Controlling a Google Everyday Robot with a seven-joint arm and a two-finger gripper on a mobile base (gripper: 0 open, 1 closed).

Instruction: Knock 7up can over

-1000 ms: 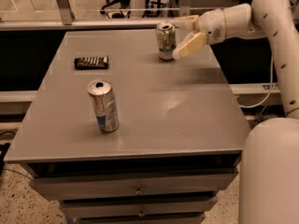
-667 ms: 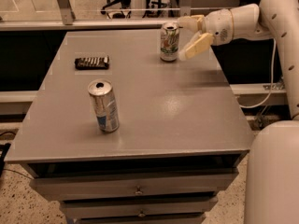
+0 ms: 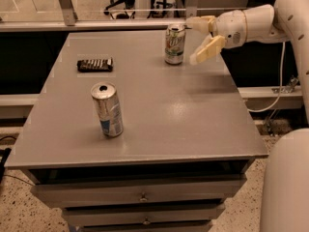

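The 7up can (image 3: pixel 174 44) stands upright near the far edge of the grey table (image 3: pixel 183 115), white and green with a silver top. My gripper (image 3: pixel 197 40) is just to its right, at the end of the white arm coming in from the right. Its two cream fingers (image 3: pixel 206 50) are spread open, one near the can's top rim and one lower to the right. Nothing is held between them.
A slimmer silver can with a blue label (image 3: pixel 107 109) stands upright at the front left of the table. A dark flat packet (image 3: pixel 95 65) lies at the far left. Drawers (image 3: pixel 142 197) sit under the tabletop. The robot's white body (image 3: pixel 287 182) fills the lower right.
The gripper has drawn back slightly to the right of the 7up can and sits a little higher. The can still stands upright in the same place.
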